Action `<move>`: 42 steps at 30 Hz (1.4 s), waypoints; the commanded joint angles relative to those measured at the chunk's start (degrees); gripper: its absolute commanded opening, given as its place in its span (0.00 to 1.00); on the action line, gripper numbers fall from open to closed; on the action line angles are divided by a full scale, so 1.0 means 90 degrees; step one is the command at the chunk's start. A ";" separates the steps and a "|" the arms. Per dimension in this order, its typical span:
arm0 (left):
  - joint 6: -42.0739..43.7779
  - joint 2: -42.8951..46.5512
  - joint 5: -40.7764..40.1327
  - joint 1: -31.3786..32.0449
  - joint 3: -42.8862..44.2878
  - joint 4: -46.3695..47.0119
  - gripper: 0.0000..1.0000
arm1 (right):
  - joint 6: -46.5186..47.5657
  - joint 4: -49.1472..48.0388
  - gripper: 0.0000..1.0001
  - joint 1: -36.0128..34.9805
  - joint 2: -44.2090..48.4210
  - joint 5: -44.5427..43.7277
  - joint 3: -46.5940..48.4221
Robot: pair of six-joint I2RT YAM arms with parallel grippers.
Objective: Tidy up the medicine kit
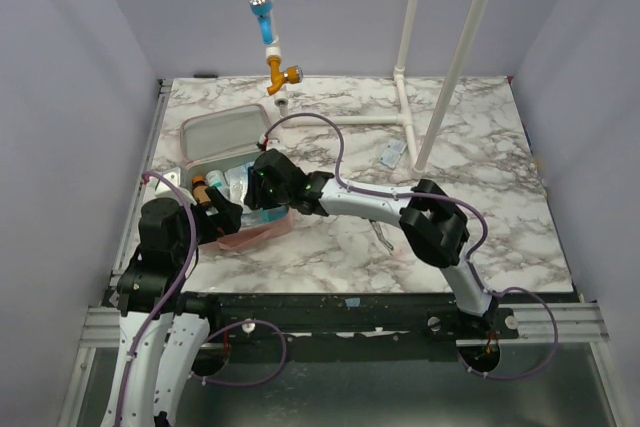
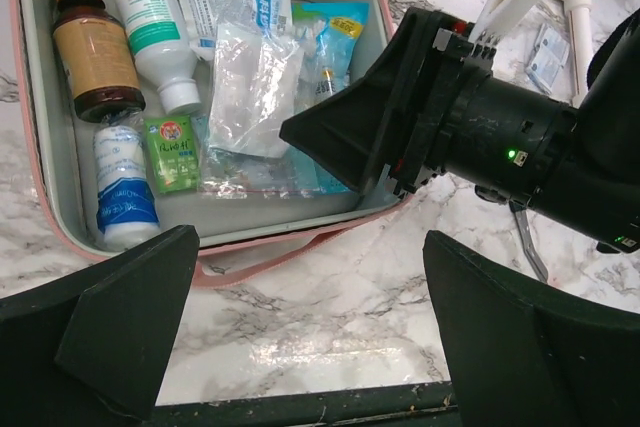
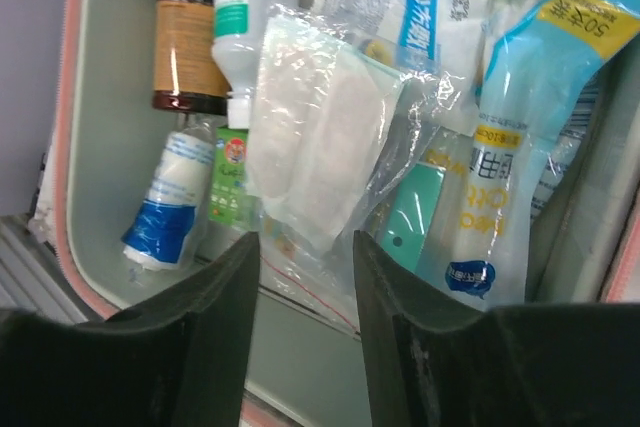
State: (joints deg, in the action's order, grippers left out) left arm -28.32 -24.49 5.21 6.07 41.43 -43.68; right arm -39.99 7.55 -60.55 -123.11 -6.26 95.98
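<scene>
We are in the packing step: the medicine kit (image 1: 222, 137) lies open at the far left of the table, its lid tipped up on the far side, and its tray holds a brown bottle (image 2: 95, 47), a white bottle (image 2: 155, 32) and several packets. Our right gripper (image 3: 305, 247) hangs over the right half of the tray, jaws parted by a narrow gap with nothing between them, just short of a clear plastic bag (image 3: 320, 147) lying on top of the pile. Our left gripper (image 2: 310, 242) hovers at the kit's near rim, jaws spread wide and empty. Next, we judge, the right arm must dip and pinch that bag or press it flat; a small packet (image 1: 392, 155), well apart on the right, waits for packing
</scene>
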 commanded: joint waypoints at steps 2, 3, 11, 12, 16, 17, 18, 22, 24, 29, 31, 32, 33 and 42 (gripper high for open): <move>0.0031 0.0054 0.0119 -0.0019 -0.0087 0.0137 0.98 | 0.0047 0.0489 0.53 -0.0041 0.0132 -0.0122 0.0151; 0.0031 0.0055 0.0125 -0.0019 -0.0090 0.0151 0.98 | 0.0048 0.0489 0.55 -0.0041 0.0263 -0.0189 0.0084; 0.0074 -0.0141 0.0310 -0.0017 -0.0099 0.0186 0.98 | 0.0153 0.0664 0.61 -0.0047 0.1433 -0.0678 -0.0568; 0.0070 -0.0171 0.0349 -0.0019 -0.0110 0.0205 0.98 | 0.0164 0.0731 0.61 -0.0044 0.1601 -0.0770 -0.0715; 0.0089 -0.0288 0.0468 -0.0002 -0.0089 0.0205 0.98 | 0.0178 0.1019 0.61 -0.0043 0.2244 -0.1098 -0.1363; 0.0099 -0.0296 0.0516 -0.0009 -0.0091 0.0215 0.98 | 0.0178 0.1068 0.61 -0.0048 0.2425 -0.1157 -0.1555; 0.0116 -0.0304 0.0577 -0.0001 -0.0091 0.0224 0.98 | 0.0163 0.1120 0.61 -0.0045 0.2575 -0.1228 -0.1790; 0.0164 -0.0317 0.0827 0.0127 -0.0036 0.0273 0.98 | 0.0019 0.1436 0.61 -0.0043 0.3215 -0.1644 -0.2626; 0.0177 -0.0352 0.0845 0.0243 0.0031 0.0231 0.98 | -0.0029 0.1554 0.61 -0.0040 0.3580 -0.1861 -0.3075; -0.0157 -0.0610 0.0934 0.0757 0.0021 0.0303 0.96 | -0.0227 0.2083 0.61 -0.0041 0.4493 -0.2498 -0.3987; -0.0405 -0.0753 0.0763 0.1164 -0.0001 0.0402 0.95 | -0.0347 0.2316 0.61 -0.0036 0.4780 -0.2642 -0.4278; -0.0502 -0.0825 0.0627 0.1465 -0.0004 0.0468 0.95 | -0.0411 0.2393 0.61 -0.0034 0.4952 -0.2689 -0.4440; -0.0627 -0.0886 0.0477 0.1734 -0.0001 0.0527 0.95 | -0.0499 0.2475 0.61 -0.0038 0.5070 -0.2775 -0.4581; -0.1237 -0.2105 -0.0395 0.3626 0.0484 0.0981 0.93 | -0.1161 0.2965 0.54 0.0334 0.5940 -0.2986 -0.5695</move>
State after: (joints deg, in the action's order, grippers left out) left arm -36.12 -38.13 8.10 31.09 41.71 -38.11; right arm -46.59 30.28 -59.75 -71.64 -30.04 48.10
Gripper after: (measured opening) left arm 0.936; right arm 0.547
